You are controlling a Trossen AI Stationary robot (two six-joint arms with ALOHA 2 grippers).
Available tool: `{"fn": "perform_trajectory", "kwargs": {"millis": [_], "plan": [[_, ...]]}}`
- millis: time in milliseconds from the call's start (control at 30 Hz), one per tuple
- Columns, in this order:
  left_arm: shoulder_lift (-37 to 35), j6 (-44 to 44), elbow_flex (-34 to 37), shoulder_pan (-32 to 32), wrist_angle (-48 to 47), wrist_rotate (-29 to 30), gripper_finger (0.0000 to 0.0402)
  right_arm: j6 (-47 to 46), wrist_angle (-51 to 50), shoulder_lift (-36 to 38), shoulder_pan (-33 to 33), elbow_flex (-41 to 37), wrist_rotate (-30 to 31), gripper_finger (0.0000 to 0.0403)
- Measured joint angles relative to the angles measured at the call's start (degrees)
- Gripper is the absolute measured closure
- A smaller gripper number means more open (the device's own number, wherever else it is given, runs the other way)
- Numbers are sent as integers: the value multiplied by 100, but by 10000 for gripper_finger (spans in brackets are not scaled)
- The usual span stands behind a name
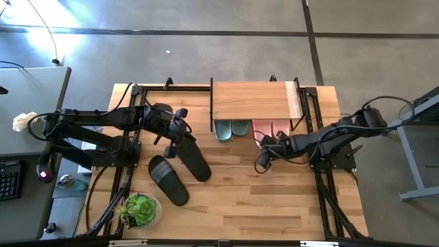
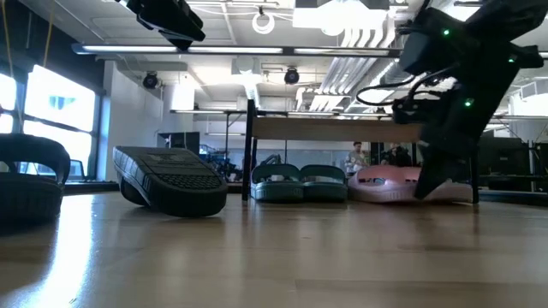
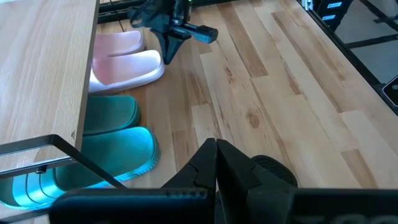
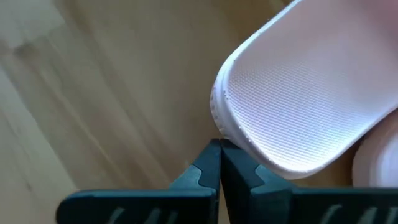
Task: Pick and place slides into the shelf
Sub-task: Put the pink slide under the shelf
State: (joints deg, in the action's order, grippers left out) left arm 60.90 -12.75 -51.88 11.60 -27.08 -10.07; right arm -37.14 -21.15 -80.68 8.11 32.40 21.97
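The shelf [image 1: 250, 101] stands at the table's far edge. Under it lie the sage-green pair [image 1: 232, 128] and the pale pink pair [image 1: 271, 129], soles on the table. One black slide [image 1: 194, 159] lies tipped, its treaded sole [image 2: 175, 175] showing. The other black slide [image 1: 168, 180] lies flat nearer the front. My left gripper [image 1: 182, 140] is shut and raised above the tipped black slide [image 3: 273, 171], touching nothing. My right gripper [image 1: 263, 145] is shut at the heel of the pink slide [image 4: 298, 93] beside the green pair. My right gripper has its shut fingertips [image 4: 211, 155] against the heel rim [image 4: 222, 134] of the pink slide next to the green pair. The fingers come from the table's right side, slanting down. The slide lies flat on the table, its toe end under the shelf.
A small potted plant [image 1: 140, 209] stands at the table's front left corner. Black frame rails [image 1: 322, 199] run along the table's left and right sides. The shelf's thin black legs [image 2: 248, 154] stand beside the green pair. Bare tabletop [image 1: 274, 206] lies at the front right.
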Motion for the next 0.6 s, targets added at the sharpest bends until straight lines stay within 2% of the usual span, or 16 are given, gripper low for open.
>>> {"fn": "perform_trajectory", "kwargs": {"millis": [600], "plan": [[0,16,0,1,-1,0,401,400,270,0,-952,0,-59,403]]}}
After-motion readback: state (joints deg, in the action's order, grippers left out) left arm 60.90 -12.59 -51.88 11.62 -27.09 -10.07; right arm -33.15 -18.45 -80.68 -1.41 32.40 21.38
